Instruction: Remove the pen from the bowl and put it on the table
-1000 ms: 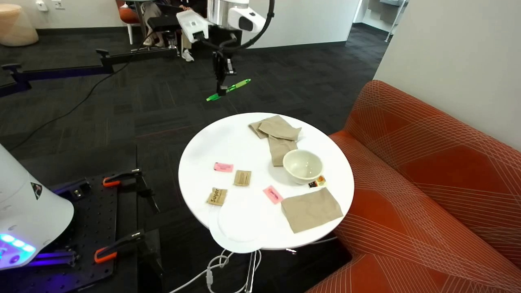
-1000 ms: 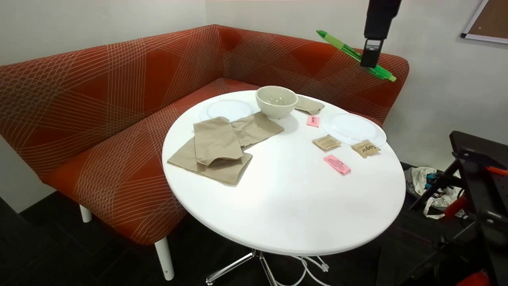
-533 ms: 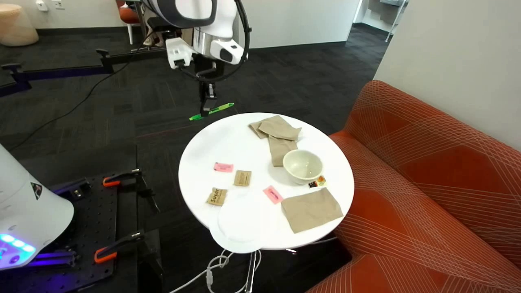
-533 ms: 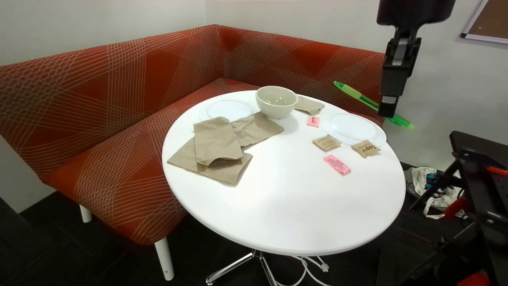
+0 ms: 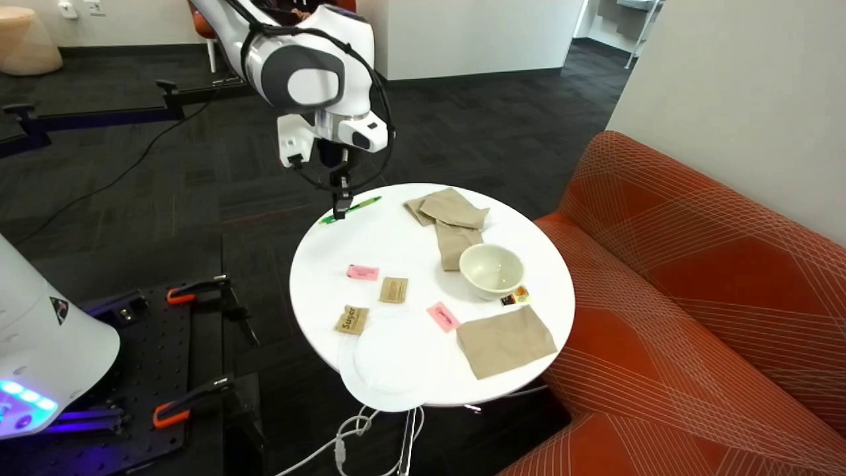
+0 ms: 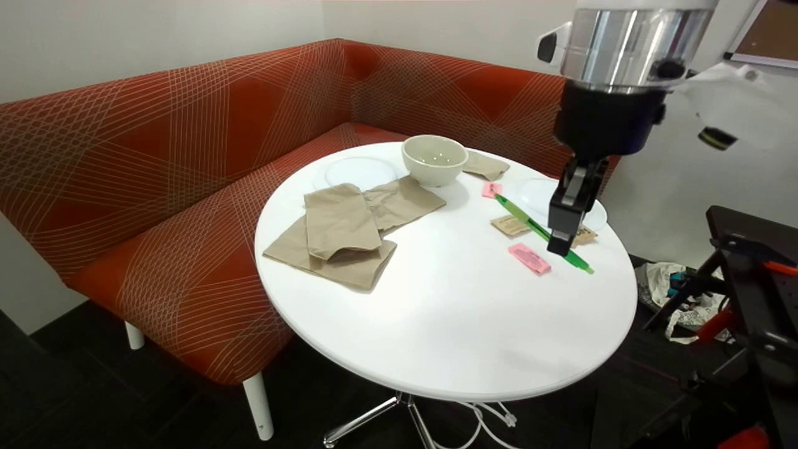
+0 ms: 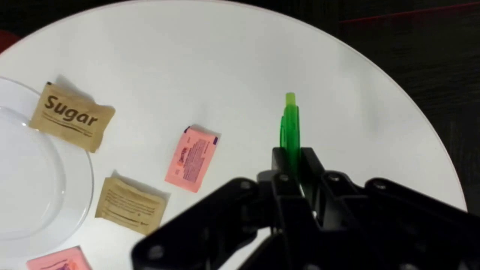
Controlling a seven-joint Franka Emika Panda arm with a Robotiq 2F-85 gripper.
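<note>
Vividly green pen (image 7: 291, 131), slender, lime-tipped, clamped between black fingers (image 7: 311, 161)

In an exterior view, find bowl (image 5: 491, 270) near right edge of table (image 5: 390, 231), between napkins (image 5: 457, 225) by far edge and napkin (image 5: 507, 342) at near-right edge. Note plate (image 5: 388, 370) at near-left edge, with sugar packet (image 5: 352, 319) across its rim. Log pen (image 5: 364, 204) in gripper (image 5: 340, 215) over far-left edge; not touching table.

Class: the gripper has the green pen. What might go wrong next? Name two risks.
When released, the thin pen might roll off the round table, whose edge curves nearby in the wrist view. If lowered off course, the gripper might nudge the nearest pink packet.
</note>
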